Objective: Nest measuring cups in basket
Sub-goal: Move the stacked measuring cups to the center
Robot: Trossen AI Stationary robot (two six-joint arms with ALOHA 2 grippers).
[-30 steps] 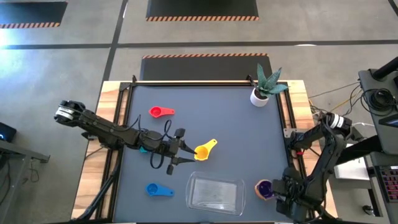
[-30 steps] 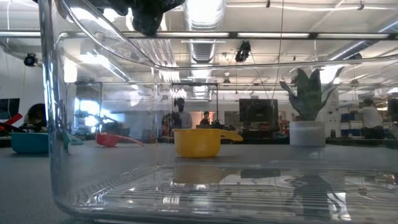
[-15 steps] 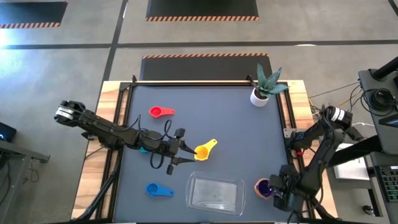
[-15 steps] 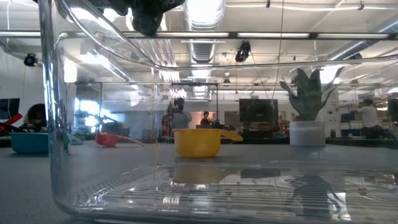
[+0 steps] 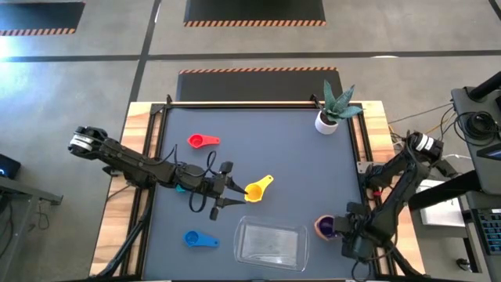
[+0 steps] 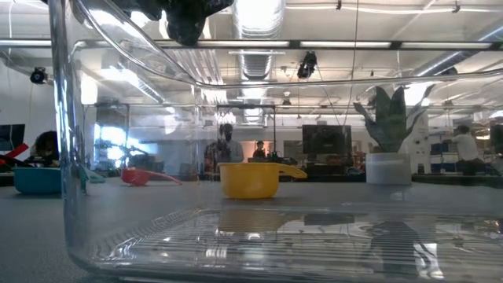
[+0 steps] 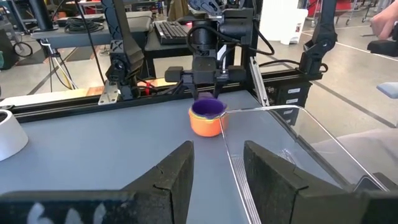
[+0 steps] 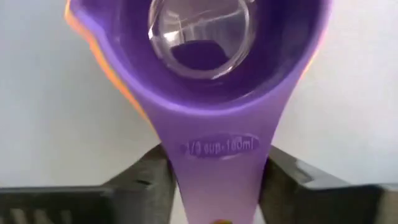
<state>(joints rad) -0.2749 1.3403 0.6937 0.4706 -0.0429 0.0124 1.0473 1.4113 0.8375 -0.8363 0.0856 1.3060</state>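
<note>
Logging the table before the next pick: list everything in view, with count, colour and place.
Measuring cups: six visible.
Red cup: far left.
Yellow cup: centre.
Blue cup: near left.
Teal cup: under the left arm.
Purple cup: nested in orange cup, right of basket.
Basket: one, clear, near centre.
Plant pot: one, white, far right.
Left gripper: beside yellow cup, jaws apart.
Right gripper: jaws around purple handle.
</note>
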